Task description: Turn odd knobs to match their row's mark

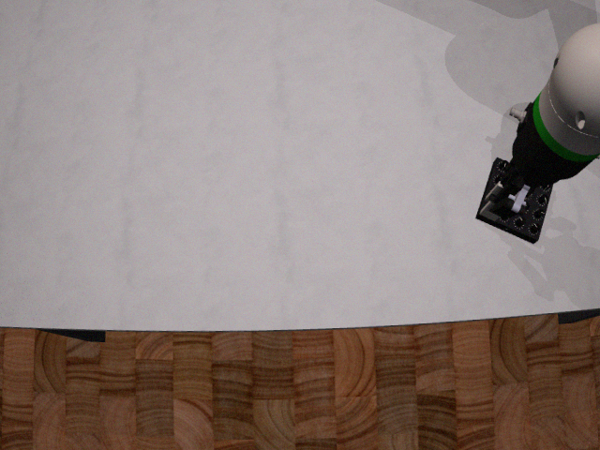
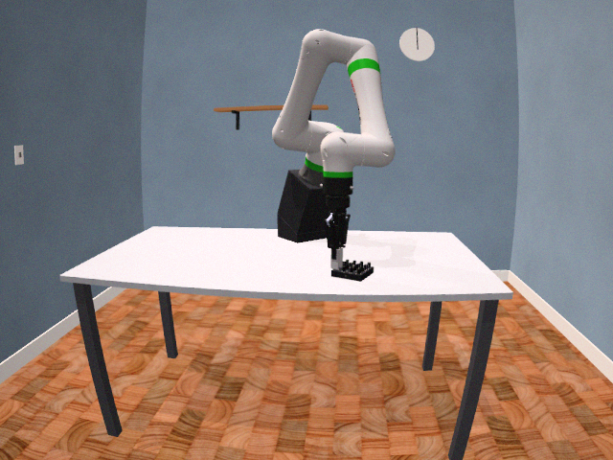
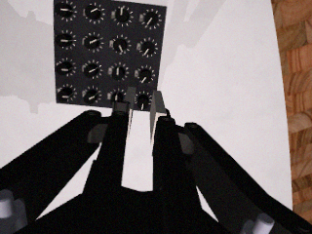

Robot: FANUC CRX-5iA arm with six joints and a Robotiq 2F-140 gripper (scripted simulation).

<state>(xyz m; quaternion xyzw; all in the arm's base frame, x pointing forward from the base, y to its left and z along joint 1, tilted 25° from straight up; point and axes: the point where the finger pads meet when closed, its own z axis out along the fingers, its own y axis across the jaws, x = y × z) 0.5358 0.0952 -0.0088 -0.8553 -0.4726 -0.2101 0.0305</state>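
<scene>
The black knob box (image 1: 522,226) (image 2: 365,272) (image 3: 105,55) stands on its feet on the white table (image 1: 242,169) (image 2: 197,262), near the front edge, a little right of the middle. It carries four rows of four black knobs with white lines. My gripper (image 1: 515,202) (image 2: 337,261) (image 3: 142,100) points straight down over the box's edge row. In the wrist view its two fingertips stand just either side of one knob (image 3: 142,101), the rightmost of the row nearest the camera. A narrow gap shows on each side of that knob. The fingers stand slightly apart and do not clamp it. My arm hides part of the box in the top view.
The robot's black base (image 2: 301,213) stands on the table behind the box. The table's front edge (image 1: 291,328) lies a little beyond the box, with wooden floor (image 1: 291,387) below. The table's front edge shows in the wrist view (image 3: 280,97).
</scene>
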